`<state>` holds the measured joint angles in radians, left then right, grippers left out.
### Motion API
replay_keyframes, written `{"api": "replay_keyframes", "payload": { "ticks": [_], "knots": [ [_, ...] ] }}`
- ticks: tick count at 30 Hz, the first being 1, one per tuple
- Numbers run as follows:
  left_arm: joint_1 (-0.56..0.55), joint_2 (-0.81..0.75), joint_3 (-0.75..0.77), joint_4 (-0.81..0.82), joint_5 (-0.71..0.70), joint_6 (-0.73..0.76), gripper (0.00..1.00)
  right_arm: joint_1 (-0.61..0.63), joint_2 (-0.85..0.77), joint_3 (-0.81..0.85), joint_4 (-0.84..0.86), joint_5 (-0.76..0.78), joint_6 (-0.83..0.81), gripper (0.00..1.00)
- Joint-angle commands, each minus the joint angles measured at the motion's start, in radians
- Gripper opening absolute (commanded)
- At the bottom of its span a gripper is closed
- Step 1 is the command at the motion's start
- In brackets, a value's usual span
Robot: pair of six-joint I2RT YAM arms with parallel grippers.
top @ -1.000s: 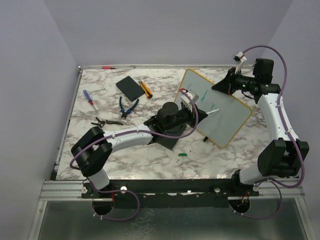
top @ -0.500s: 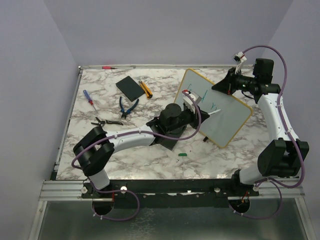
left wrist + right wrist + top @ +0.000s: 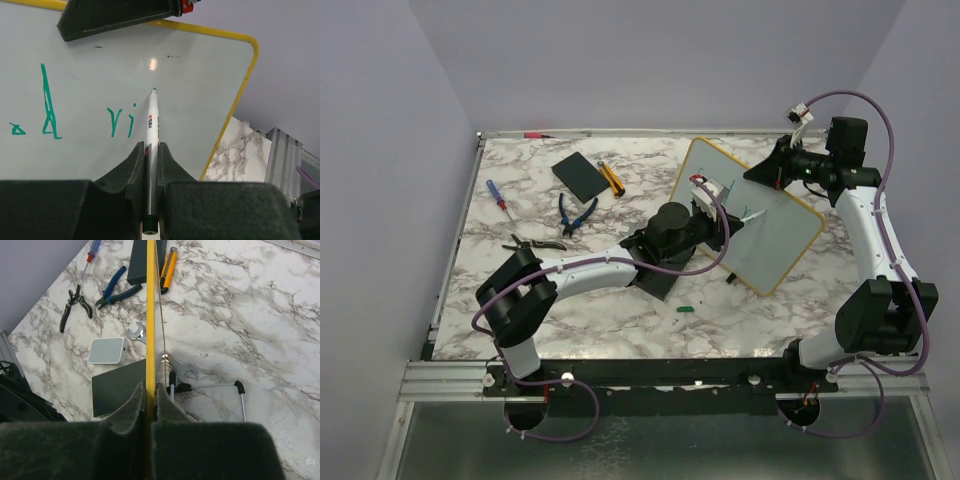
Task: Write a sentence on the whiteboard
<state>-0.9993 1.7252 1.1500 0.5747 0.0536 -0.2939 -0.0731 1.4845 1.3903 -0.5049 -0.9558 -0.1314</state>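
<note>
Reaching toward frame centre, my left arm point(image 3: 590, 270); left gripper point(image 3: 151, 150) clamped on marker point(image 3: 152, 120), long axis up-frame, tip at whiteboard point(image 3: 195, 75). Right gripper point(image 3: 148, 390) pinching whiteboard edge, upper right.

Top view: green lettering point(image 3: 728, 192) too small to read; left arm point(image 3: 670, 235) covers whiteboard point(image 3: 775, 235) near-left part.
Left wrist view: whiteboard runs off left and bottom edges; marker point(image 3: 151, 125) rear visible in front of left gripper point(image 3: 150, 150) fingers; tip-to-board contact unclear.
Right wrist view: whiteboard edge-on, face unseen; black slab point(image 3: 117, 385) partly behind right gripper point(image 3: 148, 390); screwdriver point(image 3: 92, 249) clipped at top.
</note>
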Motion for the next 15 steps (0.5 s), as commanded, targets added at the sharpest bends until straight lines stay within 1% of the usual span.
{"api": "replay_keyframes", "payload": {
  "ticks": [1, 15],
  "knots": [
    [-0.008, 0.022, 0.028, -0.007, -0.034, 0.016, 0.00, 0.013, -0.011, -0.025, -0.093, -0.033, -0.004, 0.01],
    [-0.008, 0.003, -0.081, -0.012, -0.046, 0.007, 0.00, 0.013, -0.013, -0.027, -0.093, -0.033, -0.004, 0.01]
  ]
}}
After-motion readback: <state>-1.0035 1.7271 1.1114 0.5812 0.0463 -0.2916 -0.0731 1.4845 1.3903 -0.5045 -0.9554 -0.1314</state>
